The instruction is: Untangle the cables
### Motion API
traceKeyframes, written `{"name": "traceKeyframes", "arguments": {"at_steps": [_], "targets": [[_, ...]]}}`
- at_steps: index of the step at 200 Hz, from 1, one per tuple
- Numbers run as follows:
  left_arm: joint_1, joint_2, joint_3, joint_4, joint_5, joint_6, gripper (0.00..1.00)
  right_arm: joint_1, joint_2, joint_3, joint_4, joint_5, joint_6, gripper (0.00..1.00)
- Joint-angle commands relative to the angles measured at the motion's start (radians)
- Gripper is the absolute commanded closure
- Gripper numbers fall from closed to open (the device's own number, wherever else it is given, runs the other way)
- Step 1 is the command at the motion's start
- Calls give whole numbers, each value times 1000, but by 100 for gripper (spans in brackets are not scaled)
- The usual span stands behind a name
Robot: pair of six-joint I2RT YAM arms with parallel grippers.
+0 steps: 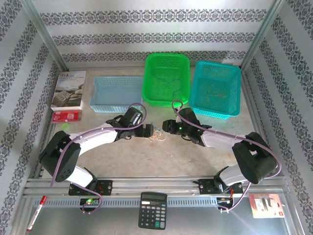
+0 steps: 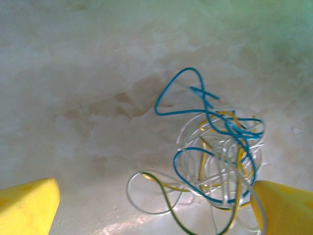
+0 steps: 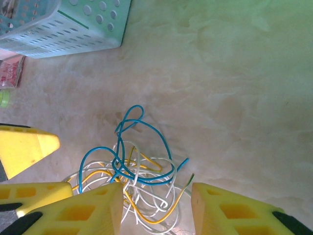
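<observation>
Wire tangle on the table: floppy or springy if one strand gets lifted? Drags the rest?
Probably springy, not limp: the cables hold open, rounded loops. Likely very light, being so thin, so a push may slide the whole clump across the table. Strands interlock, so lifting one would probably drag the rest.

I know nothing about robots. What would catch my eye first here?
A small knot of thin blue, white and yellow cables lies in the middle of the table. The left claw and the right claw face each other across it, both open. Behind them stand three plastic baskets: a pale blue basket, a bright green basket and a teal basket.
</observation>
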Motion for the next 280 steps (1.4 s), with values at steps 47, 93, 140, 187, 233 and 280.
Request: {"name": "traceKeyframes", "arguments": {"at_steps": [47,93,140,187,233,280], "targets": [[-7,-6,-136,36,-89,-31,0,15,71,39,11,-12,-20,58],[-7,1,-148,59,-81,-34,0,25,63,53,14,-31,-17,58],[-7,-8,-145,59,-78,-30,0,53,46,76,1,-10,-35,53],[-7,-11,-151,65,-74,-32,0,52,118,136,-8,-1,-50,55],[-7,-12,-149,67,-71,-31,0,49,177,177,-19,-9,-66,56],[-7,-21,-149,69,-68,-31,0,36,221,182,-17,-6,-76,64]]}}
